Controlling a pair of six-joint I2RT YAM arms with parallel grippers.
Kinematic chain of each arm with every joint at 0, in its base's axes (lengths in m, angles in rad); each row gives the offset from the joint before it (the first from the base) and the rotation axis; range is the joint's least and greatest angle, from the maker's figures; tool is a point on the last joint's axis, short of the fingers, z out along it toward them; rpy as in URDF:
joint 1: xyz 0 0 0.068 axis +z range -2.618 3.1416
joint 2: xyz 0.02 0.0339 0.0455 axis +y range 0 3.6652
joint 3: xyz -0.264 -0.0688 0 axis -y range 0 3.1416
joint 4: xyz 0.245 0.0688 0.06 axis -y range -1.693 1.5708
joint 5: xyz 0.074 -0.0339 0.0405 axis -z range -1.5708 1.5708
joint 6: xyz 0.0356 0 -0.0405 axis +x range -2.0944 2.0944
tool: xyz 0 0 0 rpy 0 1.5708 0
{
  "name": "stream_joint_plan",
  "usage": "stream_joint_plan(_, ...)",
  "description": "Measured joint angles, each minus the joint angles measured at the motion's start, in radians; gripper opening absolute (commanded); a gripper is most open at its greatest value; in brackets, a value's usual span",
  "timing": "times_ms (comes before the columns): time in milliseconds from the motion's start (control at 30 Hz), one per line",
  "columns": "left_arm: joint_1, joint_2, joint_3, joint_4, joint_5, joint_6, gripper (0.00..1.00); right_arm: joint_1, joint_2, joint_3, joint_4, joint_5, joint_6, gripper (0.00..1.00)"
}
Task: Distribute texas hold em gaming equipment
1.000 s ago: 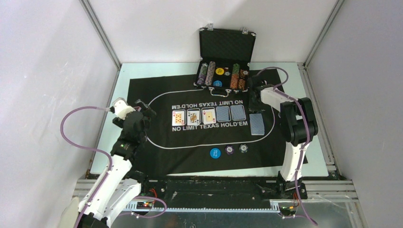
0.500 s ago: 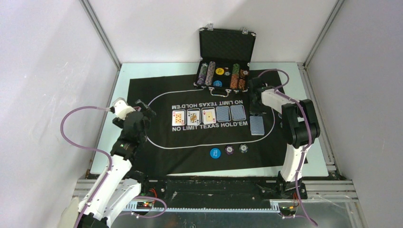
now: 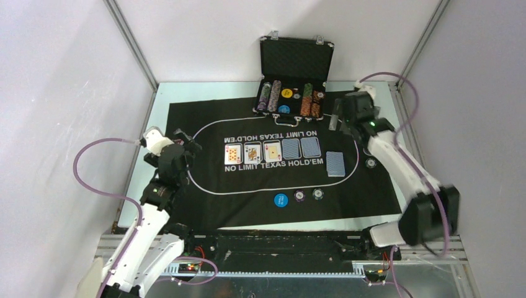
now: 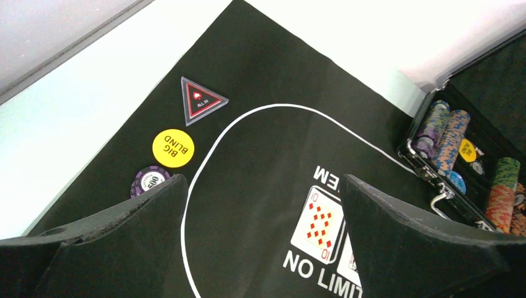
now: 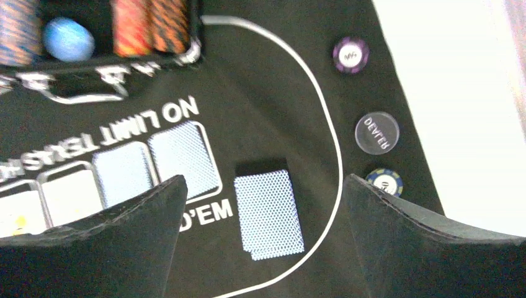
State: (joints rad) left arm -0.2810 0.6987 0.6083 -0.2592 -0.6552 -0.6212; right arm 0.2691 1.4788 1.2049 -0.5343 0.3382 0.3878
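Three face-up cards (image 3: 252, 152) and two blue-backed cards (image 3: 301, 148) lie in a row on the black felt mat (image 3: 205, 118). A blue-backed deck (image 5: 268, 214) lies to their right. My right gripper (image 5: 263, 186) hangs open above the deck, holding nothing. Beside it on the mat lie a purple chip (image 5: 350, 54), a clear dealer button (image 5: 376, 131) and a blue-and-yellow chip (image 5: 384, 182). My left gripper (image 4: 260, 180) is open over the mat's left end, near a yellow big blind button (image 4: 173, 148), a purple chip (image 4: 149, 180) and a triangular all-in marker (image 4: 201, 99).
The open black case (image 3: 294, 62) with rows of stacked chips stands at the back of the mat. A blue button (image 3: 281, 200), a purple chip (image 3: 299, 196) and a grey chip (image 3: 318, 194) lie near the mat's front edge. White walls close in both sides.
My right gripper went from shut to open and lifted toward the back right, with its elbow swung out to the right. A chip by the mat's right edge is now uncovered. The left arm barely moved.
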Motion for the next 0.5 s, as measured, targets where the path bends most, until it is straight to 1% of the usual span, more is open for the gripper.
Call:
stream_joint_plan(133,0.000,-0.015,0.033,-0.043,0.000,-0.002,1.00,0.001,-0.286,-0.095,0.079,0.007,-0.003,1.00)
stream_joint_plan(233,0.000,-0.025,0.048,-0.071,0.000,-0.004,1.00,0.002,-0.439,-0.169,0.129,0.004,-0.003,0.99)
stream_joint_plan(300,0.000,-0.032,0.050,-0.089,0.002,-0.007,1.00,0.002,-0.499,-0.216,0.158,-0.002,-0.003,0.99)
stream_joint_plan(500,0.000,-0.045,0.050,-0.122,0.013,-0.008,1.00,0.002,-0.592,-0.365,0.209,-0.002,-0.011,1.00)
